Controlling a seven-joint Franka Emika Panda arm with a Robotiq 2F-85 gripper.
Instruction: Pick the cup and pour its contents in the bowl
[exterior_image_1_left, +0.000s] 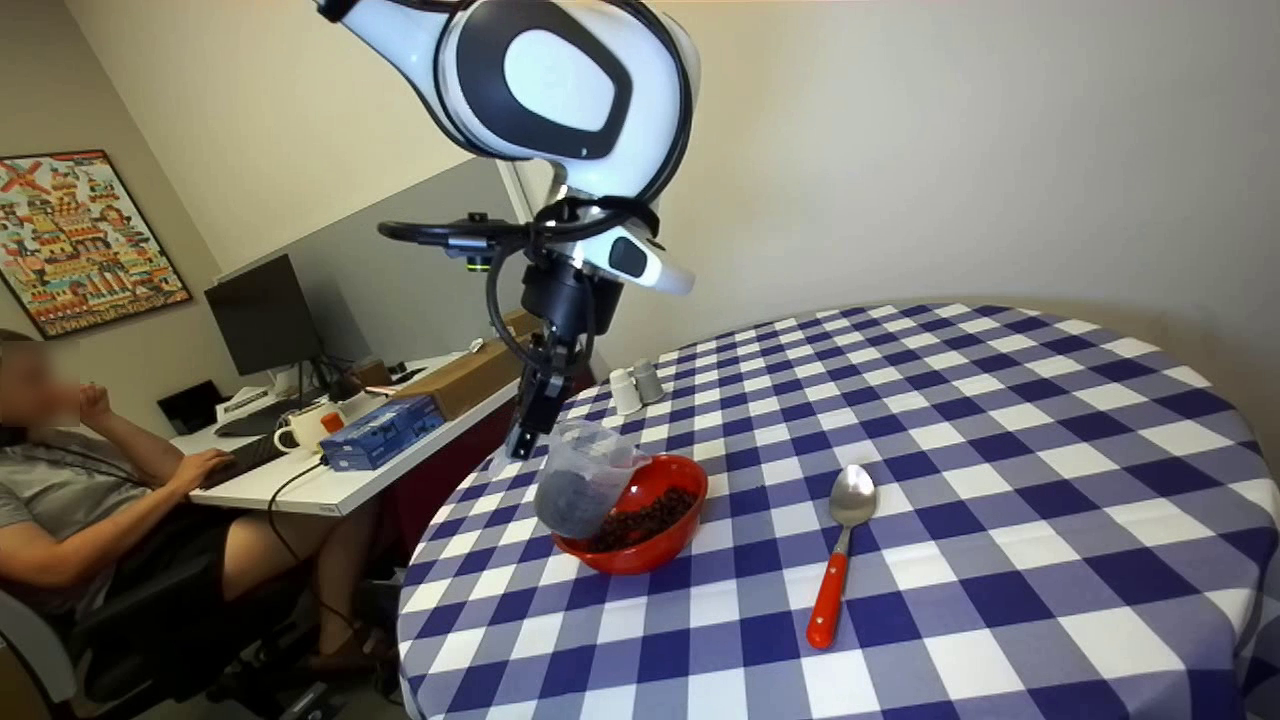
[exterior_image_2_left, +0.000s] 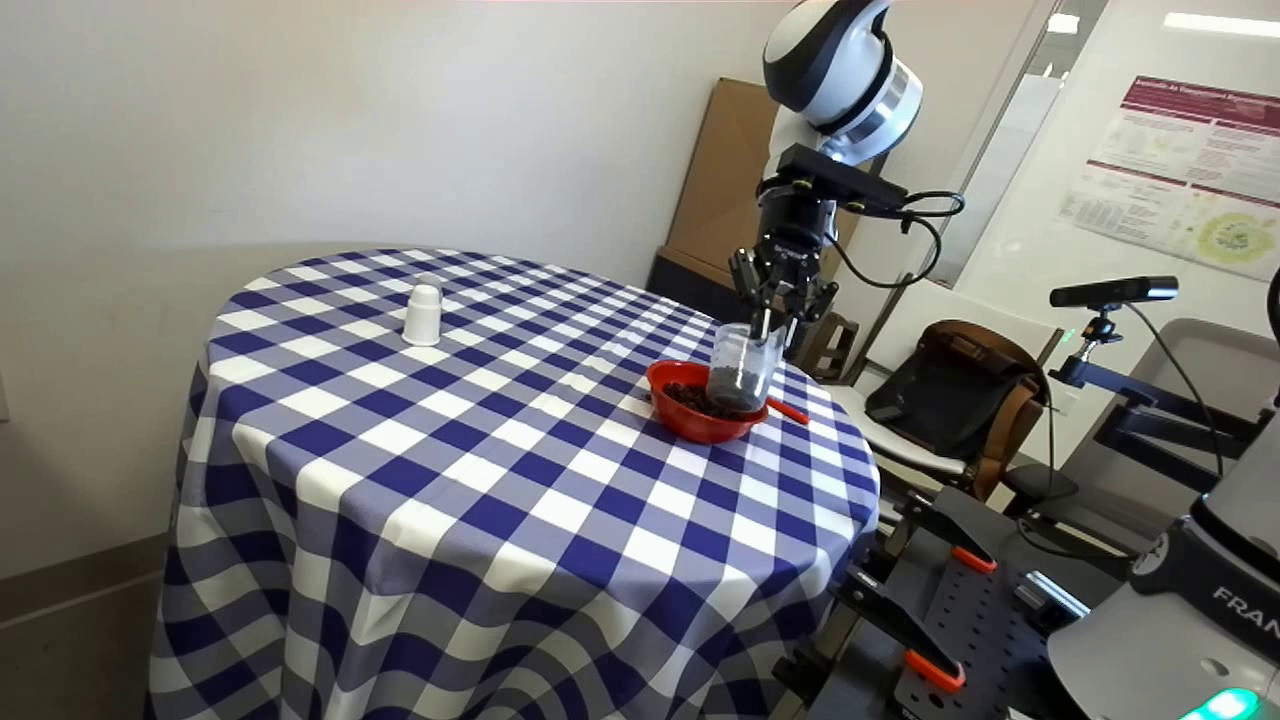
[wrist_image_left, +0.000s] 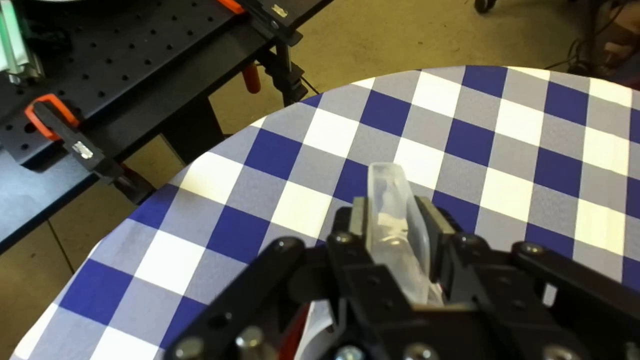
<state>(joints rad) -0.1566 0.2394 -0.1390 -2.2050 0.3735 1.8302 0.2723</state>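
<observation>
1. Cup (exterior_image_1_left: 583, 490) hanging just below the gripper (wrist_image_left: 396, 217), and those jaws are clamped on its clear handle (wrist_image_left: 387, 200), one pressed to each side in the wrist view!
2. It overlaps the red bowl (exterior_image_1_left: 640, 560) in both exterior views; whether the two touch, I can't tell.
3. And the look of it: see-through, narrower than the bowl, hazy white up top, dark grey showing low down, with dark brown pieces (exterior_image_1_left: 660, 512) lying in the bowl just beside.
</observation>
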